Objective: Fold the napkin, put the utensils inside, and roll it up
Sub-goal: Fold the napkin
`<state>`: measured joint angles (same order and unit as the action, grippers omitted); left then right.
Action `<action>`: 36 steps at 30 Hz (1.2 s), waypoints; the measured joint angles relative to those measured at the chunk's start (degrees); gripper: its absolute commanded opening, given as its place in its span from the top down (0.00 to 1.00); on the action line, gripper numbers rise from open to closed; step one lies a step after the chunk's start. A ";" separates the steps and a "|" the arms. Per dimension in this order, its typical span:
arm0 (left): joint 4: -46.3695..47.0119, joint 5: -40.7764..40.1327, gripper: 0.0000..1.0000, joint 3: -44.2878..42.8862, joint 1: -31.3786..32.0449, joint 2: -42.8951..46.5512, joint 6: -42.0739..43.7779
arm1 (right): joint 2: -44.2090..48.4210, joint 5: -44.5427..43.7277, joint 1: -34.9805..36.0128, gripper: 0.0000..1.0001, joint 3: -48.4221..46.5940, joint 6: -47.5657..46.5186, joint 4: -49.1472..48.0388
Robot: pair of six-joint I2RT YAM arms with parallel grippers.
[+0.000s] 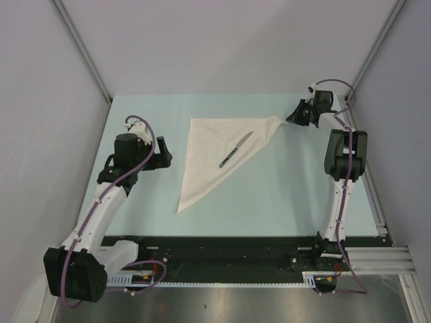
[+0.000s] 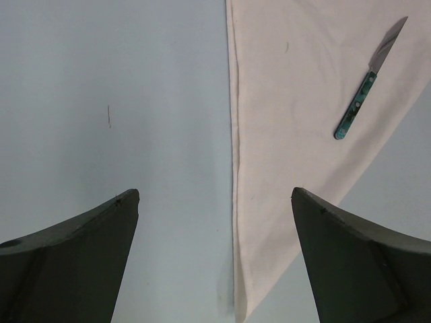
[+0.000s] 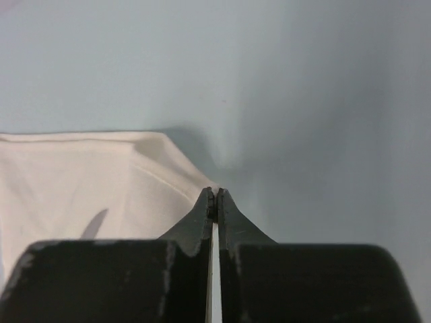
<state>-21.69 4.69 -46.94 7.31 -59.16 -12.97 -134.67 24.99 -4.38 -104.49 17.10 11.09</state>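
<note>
Napkin (image 1: 212,158), folded triangle, knife (image 1: 234,150) lying loose near its middle; right gripper (image 1: 290,119) clamped on its right corner, left gripper (image 1: 163,158) spread wide beside its left edge; risk: a hasty corner pull rolls the knife off.

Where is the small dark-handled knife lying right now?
In the top view, the slim bluish-handled table knife lies diagonally on the folded white cloth napkin, mid-table, near its right sloping edge.

A white cloth napkin (image 1: 205,155), folded into a triangle, lies near the desk's far edge. A slim dark-handled silver knife (image 1: 234,150) rests diagonally on it.
</note>
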 measured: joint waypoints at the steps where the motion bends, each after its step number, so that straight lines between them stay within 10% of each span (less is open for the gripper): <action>1: 0.00 0.00 0.00 0.00 0.00 0.00 0.00 | 1.49 0.09 0.11 1.00 1.33 0.37 -1.07; 13: -0.02 0.00 0.00 0.00 0.00 0.02 0.00 | 18.67 0.92 9.20 1.00 6.99 0.96 -10.47; 36: 0.00 1.29 0.00 0.00 0.00 0.02 -0.04 | 19.96 -3.87 31.12 1.00 22.56 -3.26 -6.01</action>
<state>-21.69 5.98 -46.94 7.31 -59.13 -13.02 -114.72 21.12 26.74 -81.93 13.85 5.08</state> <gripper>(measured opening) 0.996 0.019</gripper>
